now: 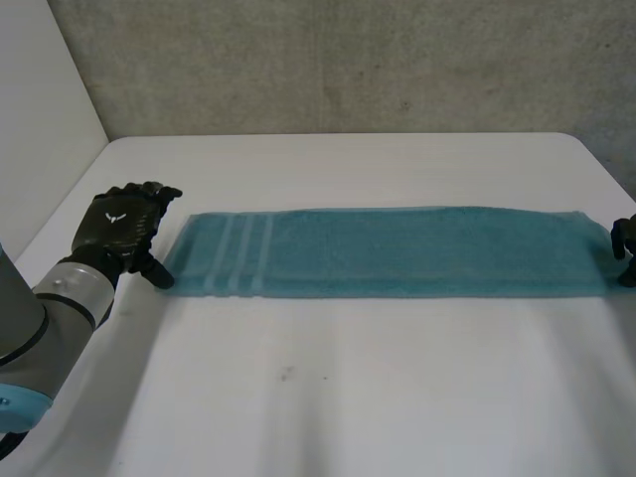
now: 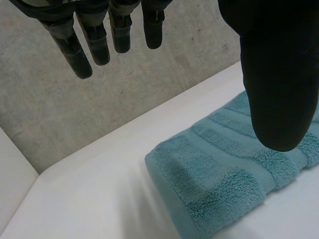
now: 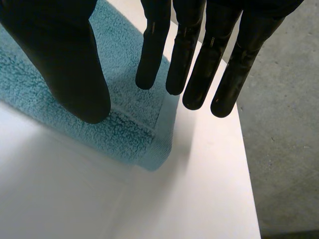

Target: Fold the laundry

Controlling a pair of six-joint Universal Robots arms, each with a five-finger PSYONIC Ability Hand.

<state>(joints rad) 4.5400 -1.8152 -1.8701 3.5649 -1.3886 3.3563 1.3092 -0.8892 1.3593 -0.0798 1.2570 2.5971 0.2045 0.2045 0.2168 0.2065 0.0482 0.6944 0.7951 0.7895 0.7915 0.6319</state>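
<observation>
towel: a teal towel (image 1: pixel 397 250) is laid flat as one long narrow strip across the middle of the white table (image 1: pixel 328 388), its long edges running left to right.
towel detail: paler woven stripes (image 1: pixel 238 253) are seen near its left end.
left hand: the left hand (image 1: pixel 119 231) is placed just beside the towel's left short edge. In the left wrist view its fingers (image 2: pixel 94 45) are held straight and the thumb (image 2: pixel 279 89) is spread wide over the striped end. Nothing is grasped. Contact with the cloth cannot be told.
right hand: the right hand (image 1: pixel 624 243) is placed at the towel's right short edge. In the right wrist view its fingers (image 3: pixel 192 59) are extended over the end corner and the thumb (image 3: pixel 65 64) is held over the cloth. The hand is released, with nothing pinched.
backdrop: a grey concrete wall (image 1: pixel 348 60) is seen behind the table.
</observation>
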